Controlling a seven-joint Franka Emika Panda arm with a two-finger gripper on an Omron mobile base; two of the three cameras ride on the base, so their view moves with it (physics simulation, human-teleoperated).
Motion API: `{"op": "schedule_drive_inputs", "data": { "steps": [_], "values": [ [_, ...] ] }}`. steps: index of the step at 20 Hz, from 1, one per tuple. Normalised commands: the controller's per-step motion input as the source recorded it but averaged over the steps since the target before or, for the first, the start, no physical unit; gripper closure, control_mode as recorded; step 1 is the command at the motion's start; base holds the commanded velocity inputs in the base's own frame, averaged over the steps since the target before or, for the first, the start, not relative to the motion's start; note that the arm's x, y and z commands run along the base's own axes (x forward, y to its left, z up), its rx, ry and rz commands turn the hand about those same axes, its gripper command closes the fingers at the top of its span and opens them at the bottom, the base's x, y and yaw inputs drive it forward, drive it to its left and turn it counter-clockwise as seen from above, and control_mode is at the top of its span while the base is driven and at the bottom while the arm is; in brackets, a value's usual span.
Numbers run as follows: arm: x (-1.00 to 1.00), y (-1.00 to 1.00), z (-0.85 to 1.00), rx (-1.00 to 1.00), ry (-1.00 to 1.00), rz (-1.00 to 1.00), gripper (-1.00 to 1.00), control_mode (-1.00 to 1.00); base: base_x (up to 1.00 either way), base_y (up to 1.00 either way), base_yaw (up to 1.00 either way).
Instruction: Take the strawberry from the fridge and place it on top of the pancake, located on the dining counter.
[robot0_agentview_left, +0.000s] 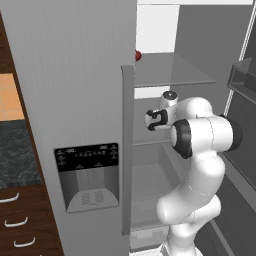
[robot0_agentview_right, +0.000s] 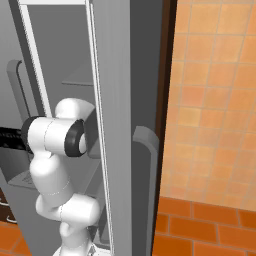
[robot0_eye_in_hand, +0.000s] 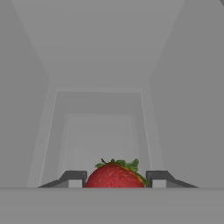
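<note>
1. Low centre of the hand view: strawberry (robot0_eye_in_hand: 114, 176), rounded, bright red, finely dimpled skin, green leafy cap at its top. It sits between the two dark finger tips (robot0_eye_in_hand: 73, 179), which stand just beside it on either side; the gripper (robot0_eye_in_hand: 114, 180) is closed on the berry.
2. Upper centre of the left base view: a small dark-red rounded object (robot0_agentview_left: 138, 55) peeks past the edge of the shut door, level with the top shelf; whether it is the same berry cannot be told.
3. Fridge (robot0_agentview_left: 70, 75): tall, matte grey, faintly brushed vertical grain. Left door shut, with a long flat grey bar handle (robot0_agentview_left: 128, 150) and a black dispenser panel (robot0_agentview_left: 88, 176) holding a grey recess. Interior smooth, pale grey, box-shaped, receding in stepped rectangles in the hand view.
4. Glass shelf (robot0_agentview_left: 172, 70): flat, translucent grey, upper right of the left base view.
5. Open right door (robot0_agentview_right: 120, 125): seen edge-on at centre of the right base view, with a curved grey handle (robot0_agentview_right: 148, 150).
6. Arm (robot0_agentview_left: 200, 135): glossy white rounded shells, dark joint bands, reaching into the fridge.
7. Wall (robot0_agentview_right: 215, 100): orange square tiles, right side of the right base view.
8. Wood drawers (robot0_agentview_left: 22, 220): dark brown, curved pale pulls, lower left of the left base view.
</note>
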Motion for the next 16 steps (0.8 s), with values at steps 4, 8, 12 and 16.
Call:
{"op": "schedule_drive_inputs", "data": {
  "steps": [4, 8, 12, 16],
  "values": [
    [-0.48, 0.0, 0.0, 0.0, 0.0, 0.0, 1.0, -1.0, 0.0, 0.0, 0.0],
    [-0.91, 0.0, 0.01, 0.04, -0.05, 0.0, 1.0, -1.0, 0.0, 0.0, 0.0],
    [-1.0, 0.08, 0.21, 0.04, -0.08, 0.0, 1.0, -1.0, 0.0, 0.0, 0.0],
    [-0.98, 0.26, 0.57, 0.0, -0.01, 0.0, 1.0, -1.0, 0.0, 0.0, 0.0]
  ]
}}
